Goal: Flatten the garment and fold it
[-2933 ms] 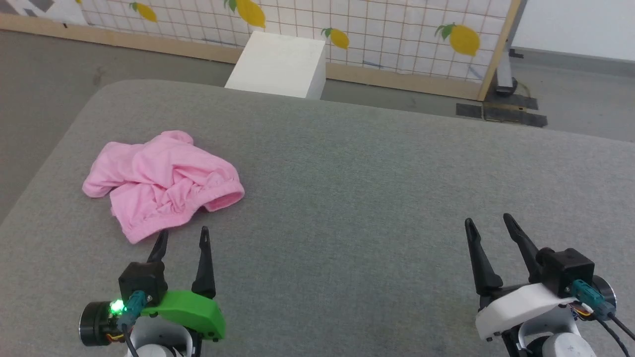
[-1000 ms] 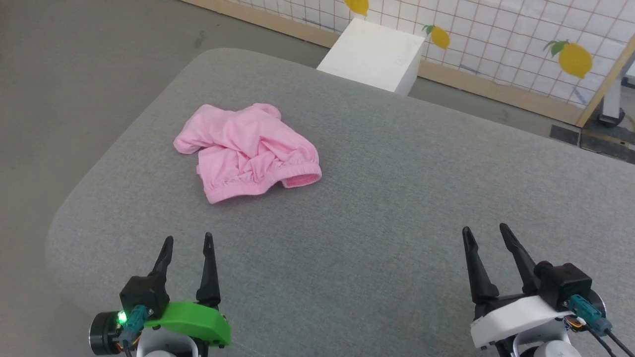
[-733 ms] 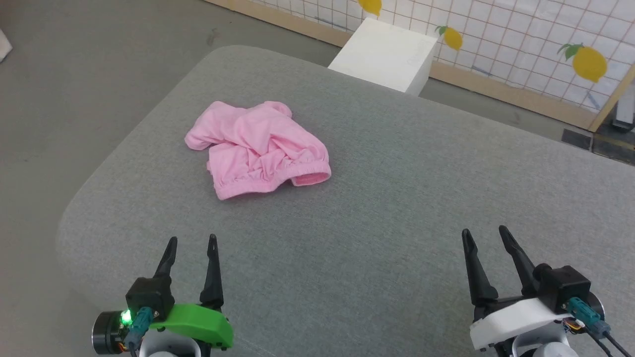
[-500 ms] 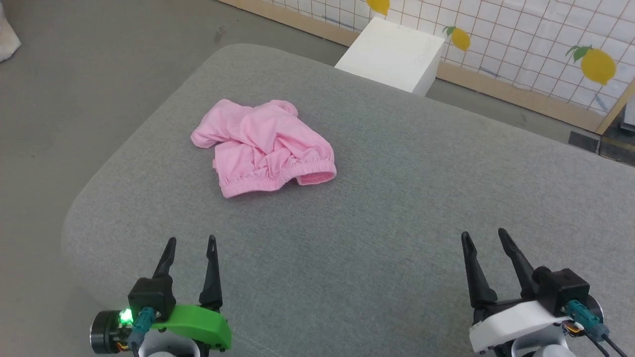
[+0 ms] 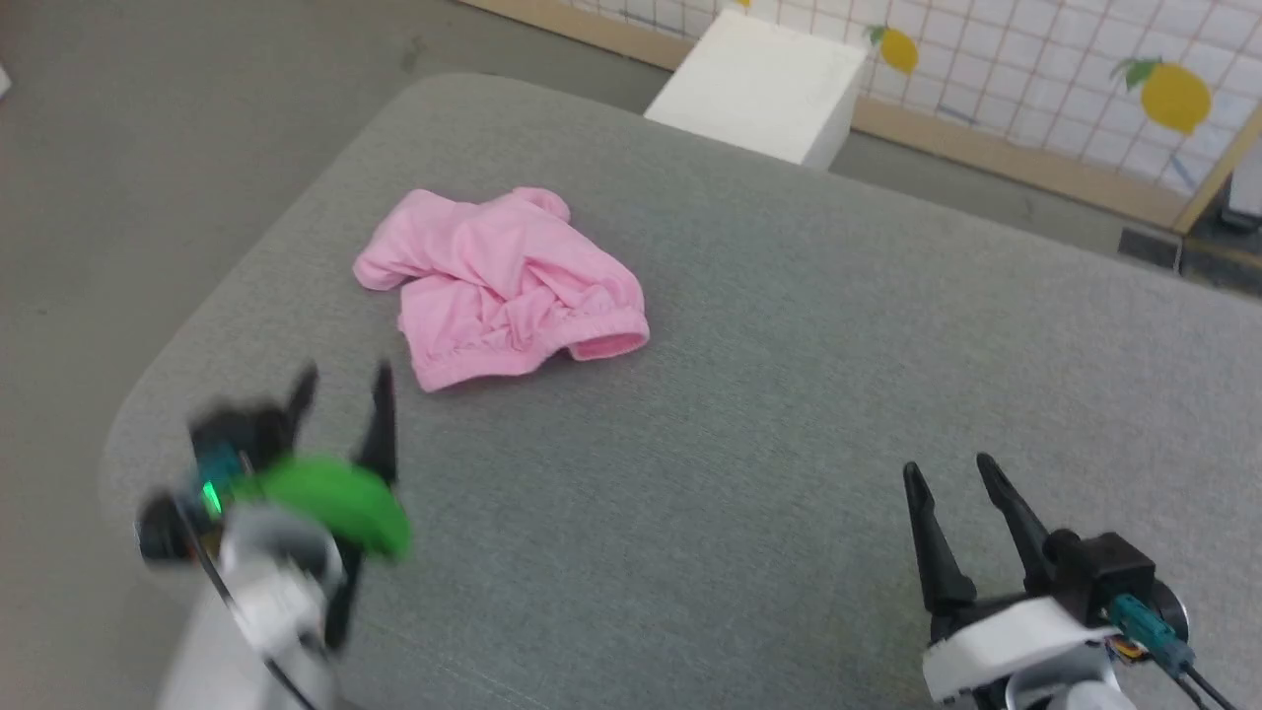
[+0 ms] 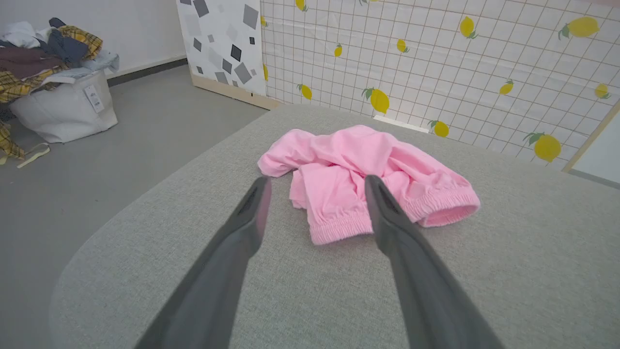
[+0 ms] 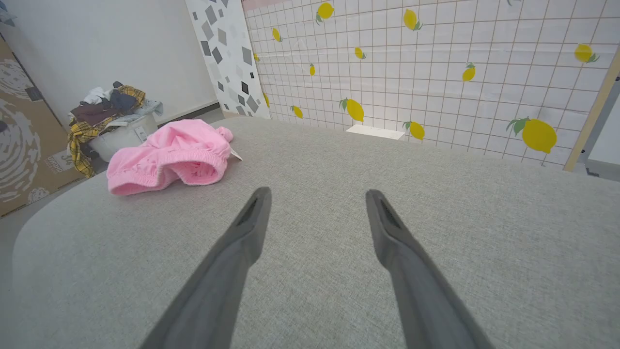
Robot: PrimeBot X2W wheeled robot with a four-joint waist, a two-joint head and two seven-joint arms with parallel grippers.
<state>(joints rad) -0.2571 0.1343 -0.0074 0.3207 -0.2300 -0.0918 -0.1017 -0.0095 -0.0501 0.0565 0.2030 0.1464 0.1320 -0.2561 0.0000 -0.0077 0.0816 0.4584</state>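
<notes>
Garment (image 5: 498, 286) lies crumpled on the grey desk (image 5: 789, 345), toward its left edge and nearer the far-left corner, with one elastic cuff opening toward the desk's middle. My left gripper (image 5: 345, 373), blurred in the head view, hovers over the near-left corner just short of the garment, fingers apart and holding nothing. My right gripper (image 5: 946, 466) sits by the near edge, well apart from it, fingers likewise spread and empty

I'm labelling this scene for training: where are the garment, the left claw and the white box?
garment (image 5: 498, 286): head view, crumpled middle.
left claw (image 5: 344, 385): head view, midway between its fingertips.
white box (image 5: 759, 74): head view, top face.
</notes>
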